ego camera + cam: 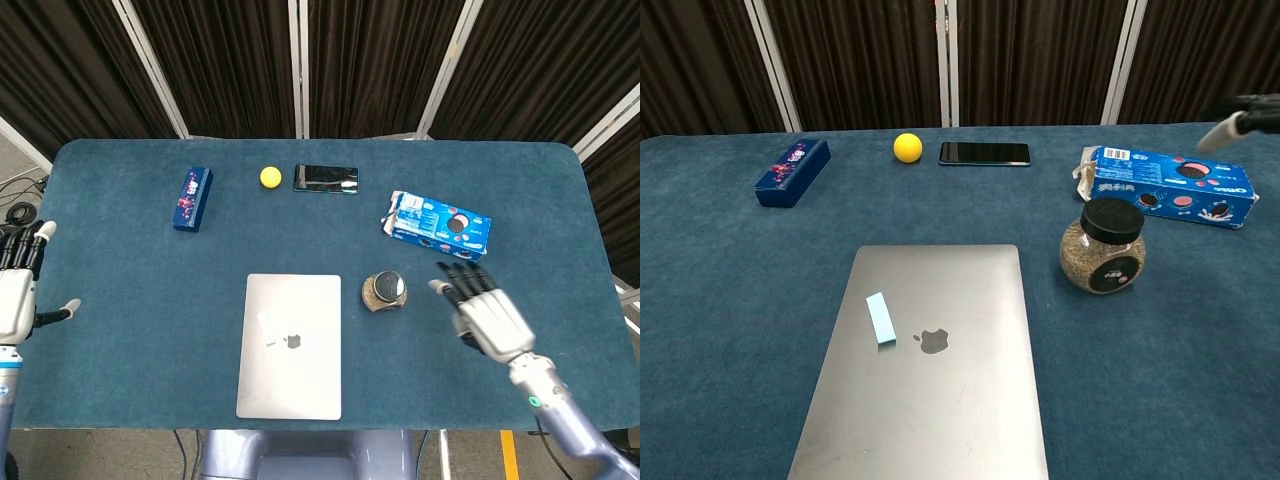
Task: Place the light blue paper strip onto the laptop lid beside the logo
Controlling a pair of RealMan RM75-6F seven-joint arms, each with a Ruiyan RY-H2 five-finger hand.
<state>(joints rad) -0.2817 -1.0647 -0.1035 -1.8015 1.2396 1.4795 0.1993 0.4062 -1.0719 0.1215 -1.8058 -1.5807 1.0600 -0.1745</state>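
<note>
The light blue paper strip (880, 319) is laid flat on the silver laptop lid (970, 400), just beside the logo (932, 341), so the job looks done. The left hand (15, 295) is kept away, fingers spread; the right hand is over the table near the jar, half open, nothing held.

Closed silver laptop (930, 370), near centre; light blue paper strip (880, 319) on its lid, just left of the logo (932, 341). Jar (1102, 246) with black lid, right. Cookie box (1165, 186), far right. Phone (984, 152), yellow ball (907, 147), dark blue box (792, 171), far side. Fingertip (1230, 126) at right edge.
</note>
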